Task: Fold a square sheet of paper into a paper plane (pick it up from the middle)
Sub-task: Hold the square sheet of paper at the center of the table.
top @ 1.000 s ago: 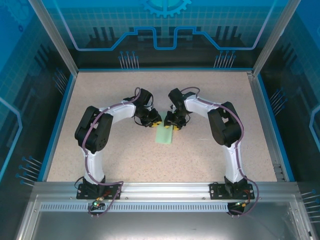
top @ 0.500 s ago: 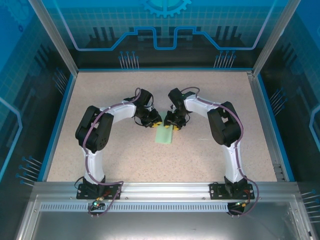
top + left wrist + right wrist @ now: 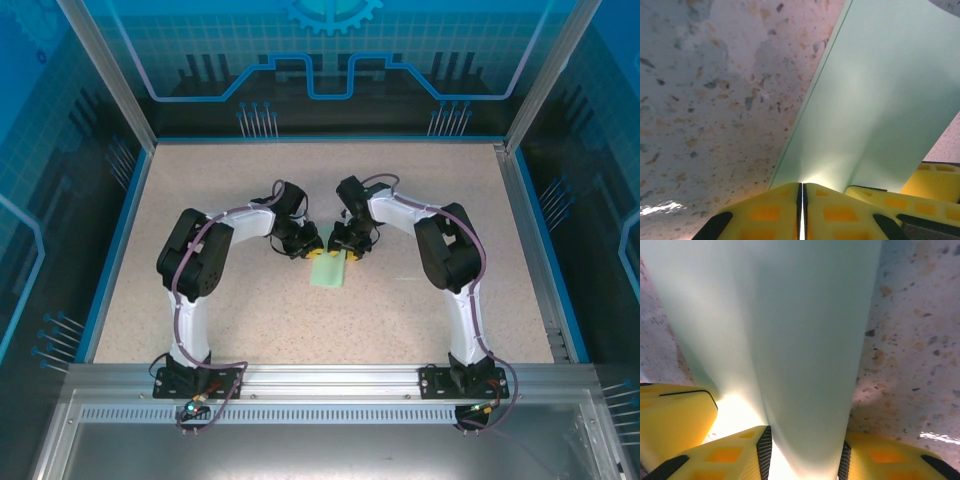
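Mint-green paper sheet [image 3: 330, 272], folded into a narrow strip, sits mid-table just in front of both grippers. Its far end lies between the grippers.

Left gripper [image 3: 801, 189]: yellow fingers are pressed together with only a hairline seam between them. The sheet's edge passes left of that seam, and the fingers are over the paper, not pinching it.

Right gripper [image 3: 804, 437]: fingers are part-way apart. A rounded, doubled fold of the sheet lies between the open pads, not yet clamped.

Hard to read:
- From overhead the fingertips are small and crowded together, and jaw spacing cannot be judged there. The paper's far end shows between the grippers.
- Both wrist views cut the sheet off at the frame edges, so its full outline and any creases further along cannot be made out.
- Bright glare sits where the paper meets the fingers.
- Whether the sheet's near end rests flat on the tabletop [image 3: 220, 190] or hangs just above it, I cannot tell.

Around:
- The grippers sit just beside each other, and each wrist view catches a yellow finger of the other.
- Left arm [image 3: 190, 265] and right arm [image 3: 450, 250] curve inward over the speckled beige surface.
- An aluminium rail [image 3: 330, 375] runs along the near edge, and blue printed panels [image 3: 330, 60] enclose the cell.
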